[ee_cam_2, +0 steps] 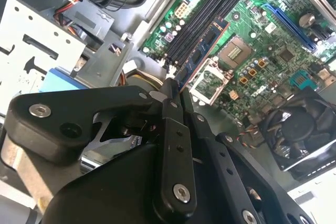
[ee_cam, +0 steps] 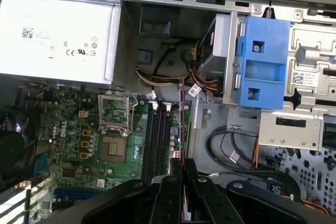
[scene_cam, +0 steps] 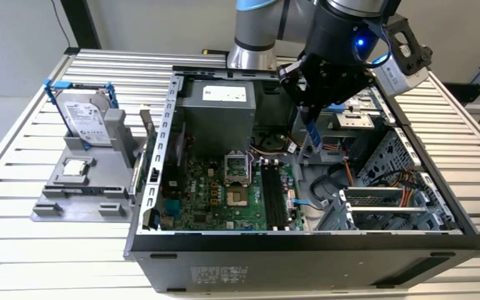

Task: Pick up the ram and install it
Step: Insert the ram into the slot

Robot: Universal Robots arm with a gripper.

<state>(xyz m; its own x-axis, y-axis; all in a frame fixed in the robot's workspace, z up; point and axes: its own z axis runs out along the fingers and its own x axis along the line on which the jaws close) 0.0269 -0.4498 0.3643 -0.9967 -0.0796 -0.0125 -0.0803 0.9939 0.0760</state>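
My gripper hangs inside the open computer case, shut on the ram, a narrow dark stick with a bluish face held on edge. In the second wrist view the ram sticks out from between the black fingers toward the motherboard. It hovers above the black memory slots, slightly to their side and apart from them. In the first wrist view the ram appears as a thin edge running beside the slots, out of my gripper.
A grey fixture on the exterior view's left holds a silver hard drive in a blue frame and a small square processor chip. Inside the case are the power supply, the CPU socket, a blue drive bracket, cables and a fan.
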